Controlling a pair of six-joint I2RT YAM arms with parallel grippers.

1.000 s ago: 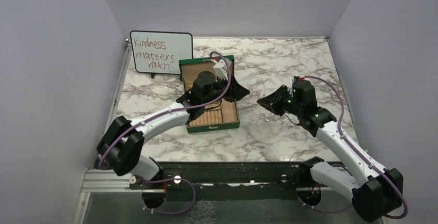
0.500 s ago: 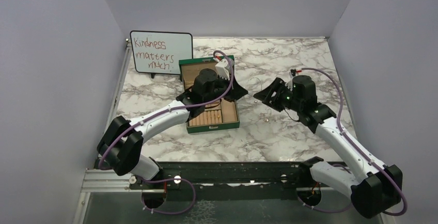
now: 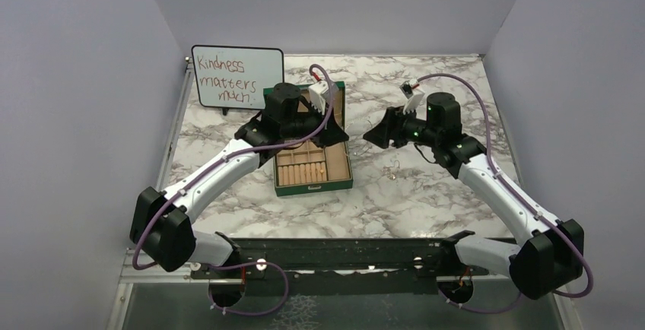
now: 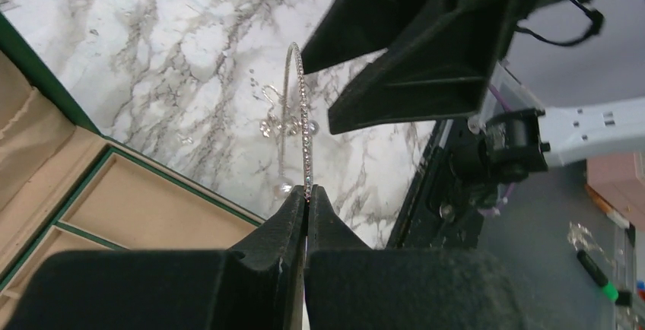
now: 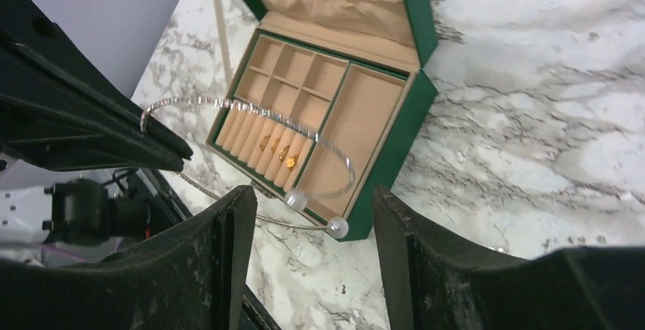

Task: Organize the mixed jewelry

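A thin silver wire loop with two pearl ends hangs in the air, pinched in my shut left gripper. In the right wrist view the loop arcs across in front of my right gripper, which is open and touches nothing. The two grippers face each other right of the green box, the left gripper over its right edge, the right gripper close beside it. Small gold rings sit in the box's roll slots. Tiny silver pieces lie loose on the marble.
The box stands open with its lid raised toward the back, tan compartments showing. A whiteboard with handwriting leans at the back left. More loose silver bits lie on the marble under the loop.
My right gripper has opened and let go of the loop, and my left gripper has shut on it. The right gripper has moved toward the back of the table.
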